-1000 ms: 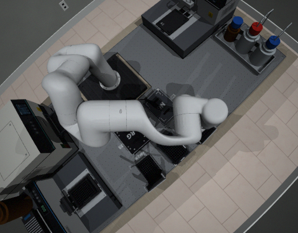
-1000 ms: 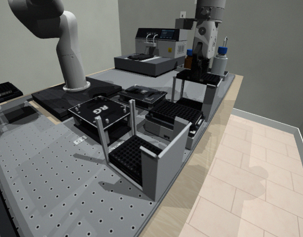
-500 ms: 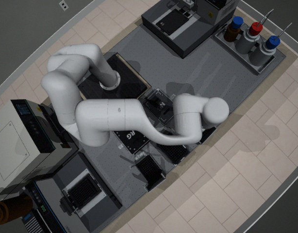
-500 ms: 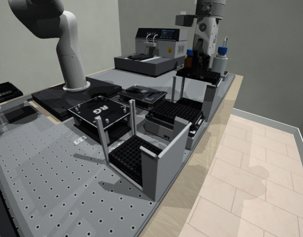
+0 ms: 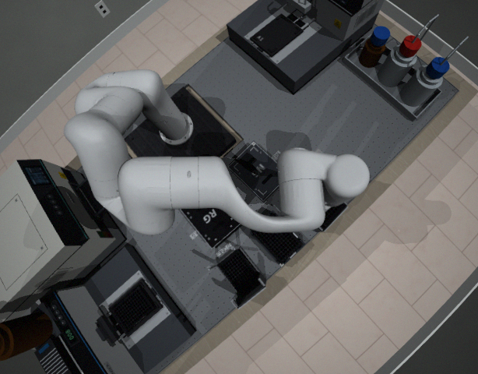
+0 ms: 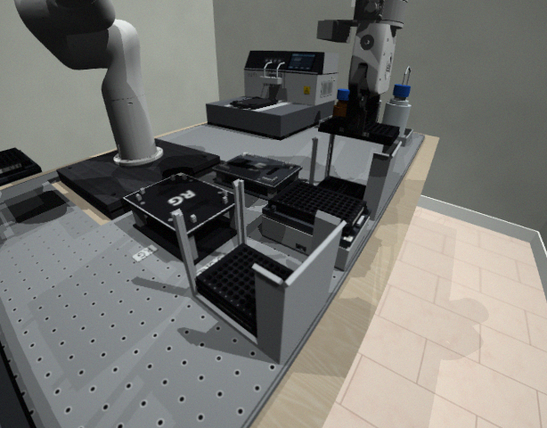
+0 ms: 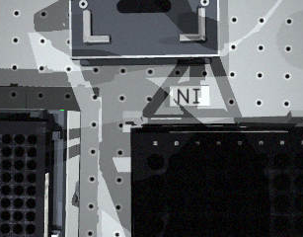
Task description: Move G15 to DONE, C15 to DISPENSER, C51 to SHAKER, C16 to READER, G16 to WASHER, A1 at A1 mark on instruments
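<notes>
My gripper [image 6: 359,123] is shut on a black well plate, G16 [image 6: 379,132] [image 7: 215,183], and holds it level above the tops of the IN rack's walls [image 6: 377,182]. The wrist view shows the IN label [image 7: 189,96] just beyond the plate's edge. Another plate [image 6: 343,186] lies deep in the IN rack. The SHAKER [image 6: 288,232] beside it carries a black plate [image 6: 310,200] [image 7: 15,173]. The washer [image 5: 287,60] [image 6: 265,117] at the far end is empty. In the top view the arm hides my gripper.
The near rack [image 6: 297,299] holds two plates [image 6: 227,281]. The RG nest [image 6: 182,200] [image 5: 211,219] and the N6 nest [image 6: 260,168] [image 7: 141,35] stand bare. Bottles [image 5: 408,60] stand at the far corner. An instrument at the front left holds a plate [image 5: 135,308].
</notes>
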Controlling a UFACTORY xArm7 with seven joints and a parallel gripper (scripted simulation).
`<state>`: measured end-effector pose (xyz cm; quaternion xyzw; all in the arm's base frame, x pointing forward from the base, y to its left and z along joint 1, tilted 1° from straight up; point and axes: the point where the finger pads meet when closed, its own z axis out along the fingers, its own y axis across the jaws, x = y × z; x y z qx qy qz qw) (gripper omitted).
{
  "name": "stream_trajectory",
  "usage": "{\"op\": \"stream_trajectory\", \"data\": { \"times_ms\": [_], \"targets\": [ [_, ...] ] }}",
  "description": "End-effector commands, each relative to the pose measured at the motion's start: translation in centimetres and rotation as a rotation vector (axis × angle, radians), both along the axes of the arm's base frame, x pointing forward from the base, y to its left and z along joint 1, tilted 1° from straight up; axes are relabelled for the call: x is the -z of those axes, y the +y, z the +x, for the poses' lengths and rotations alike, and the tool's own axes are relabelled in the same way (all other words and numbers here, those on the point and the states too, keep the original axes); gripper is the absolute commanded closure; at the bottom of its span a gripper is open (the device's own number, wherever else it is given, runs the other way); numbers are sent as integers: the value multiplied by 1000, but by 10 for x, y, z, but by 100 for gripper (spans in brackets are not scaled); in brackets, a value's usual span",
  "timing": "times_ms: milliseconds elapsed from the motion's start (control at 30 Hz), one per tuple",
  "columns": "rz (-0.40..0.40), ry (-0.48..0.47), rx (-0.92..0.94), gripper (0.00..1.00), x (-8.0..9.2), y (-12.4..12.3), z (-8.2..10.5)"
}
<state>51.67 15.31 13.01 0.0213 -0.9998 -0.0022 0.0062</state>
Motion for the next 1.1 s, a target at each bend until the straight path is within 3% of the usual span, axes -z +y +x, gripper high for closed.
{"op": "stream_trajectory", "data": {
  "times_ms": [0, 1067],
  "targets": [
    [2, -5, 0, 100, -7, 1, 1],
    [2, -5, 0, 100, -44, 1, 1]
  ]
}}
